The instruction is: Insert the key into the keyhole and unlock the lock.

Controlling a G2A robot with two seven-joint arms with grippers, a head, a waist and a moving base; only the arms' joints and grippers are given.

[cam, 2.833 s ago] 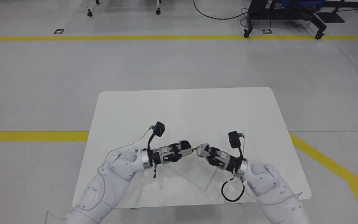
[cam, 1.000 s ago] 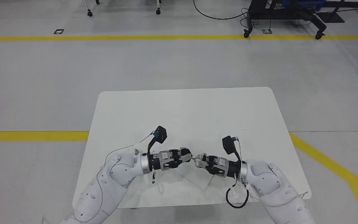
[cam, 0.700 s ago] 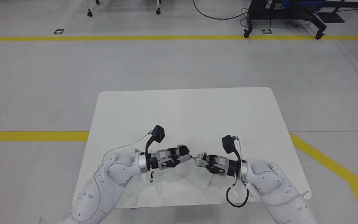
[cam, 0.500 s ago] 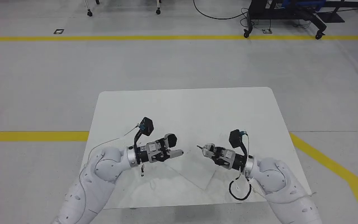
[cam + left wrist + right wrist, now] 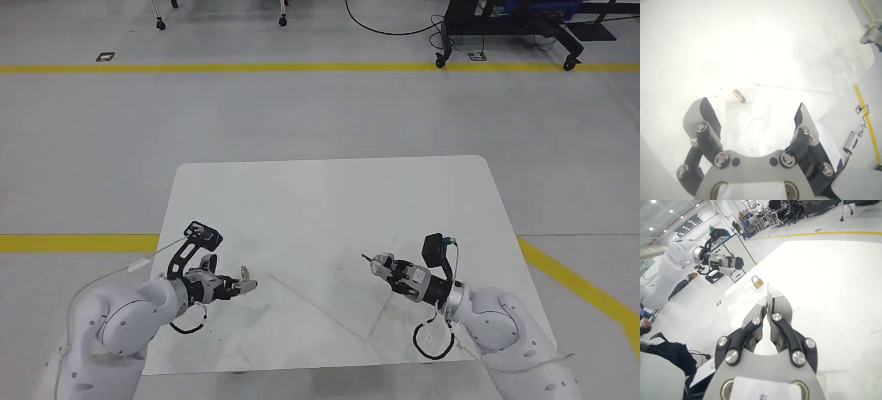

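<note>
Hovering low over the left side of the white tabletop [image 5: 330, 200], the robot's left hand [image 5: 752, 103] hangs with its fingers spread wide and nothing between them. The right hand [image 5: 768, 298] is held above the tabletop's other half, fingers pressed together on a slim load. The brass padlock [image 5: 757, 282] lies on the tabletop just ahead of the left hand's fingers, touching neither of them. Its shackle appears seated in the body, so it looks still fastened. Smallest of all, the key [image 5: 768, 289] is pinched in the right hand, its thin blade poking out past the fingertips, well apart from the padlock.

By this showing the job is at an early stage: the key is secured in a grip, but the padlock sits loose and the blade has not reached the keyhole. Left to do, as far as can be judged, are steadying or lifting the padlock, lining the blade up, pushing it in and turning it until the shackle springs.
</note>
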